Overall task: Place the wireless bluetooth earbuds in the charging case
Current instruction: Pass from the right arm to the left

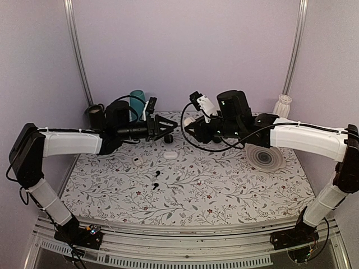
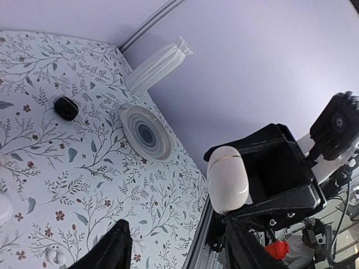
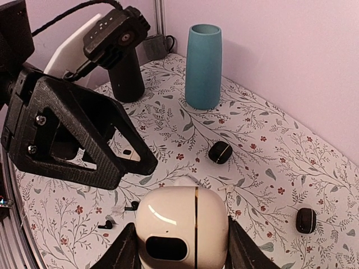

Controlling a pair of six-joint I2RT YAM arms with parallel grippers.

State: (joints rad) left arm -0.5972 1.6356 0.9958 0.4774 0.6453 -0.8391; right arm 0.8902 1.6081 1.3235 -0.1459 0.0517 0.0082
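Note:
My right gripper (image 3: 183,249) is shut on the glossy white charging case (image 3: 182,224), whose lid is closed, and holds it in the air above the back of the table. The case also shows in the left wrist view (image 2: 227,179) and in the top view (image 1: 188,119). My left gripper (image 2: 179,252) is open and empty, facing the case a short way from it (image 1: 170,128). Two black earbuds (image 1: 156,179) lie on the floral mat (image 1: 224,190) below. They also show in the right wrist view (image 3: 132,205). A white earbud (image 3: 227,189) lies near them.
A teal vase (image 3: 203,66) and a black cylinder (image 3: 126,75) stand at the back left. Two black pebble cases (image 3: 220,152) (image 3: 305,219) lie on the mat. A ringed plate (image 1: 263,157) and a white fluted vase (image 1: 282,105) are at the right. Small white items (image 1: 170,155) (image 1: 137,161) lie mid-mat.

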